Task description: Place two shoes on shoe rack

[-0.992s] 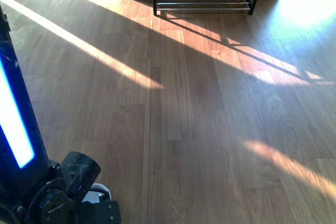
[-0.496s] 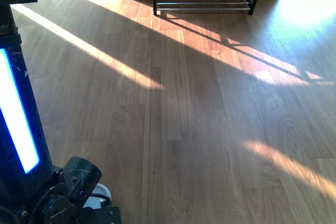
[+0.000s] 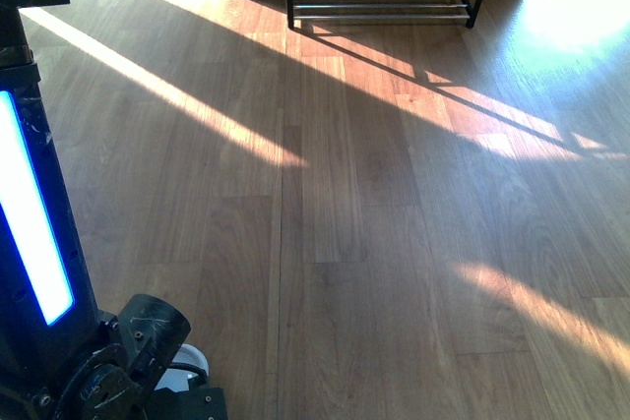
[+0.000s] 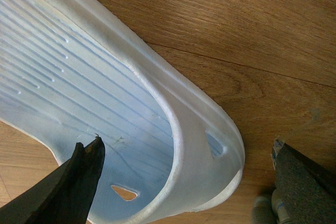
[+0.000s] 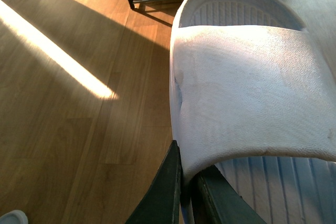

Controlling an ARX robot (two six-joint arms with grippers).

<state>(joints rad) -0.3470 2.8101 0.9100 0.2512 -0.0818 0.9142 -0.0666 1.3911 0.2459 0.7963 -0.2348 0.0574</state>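
At right wrist, end effector (image 5: 188, 174) pinches slide (image 5: 252, 93) (front view: rack (image 3: 384, 5) instead).

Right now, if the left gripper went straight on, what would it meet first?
Probably the slide: its rim lies between the open fingers of the left gripper, with floor beyond. How near it is, I cannot tell.
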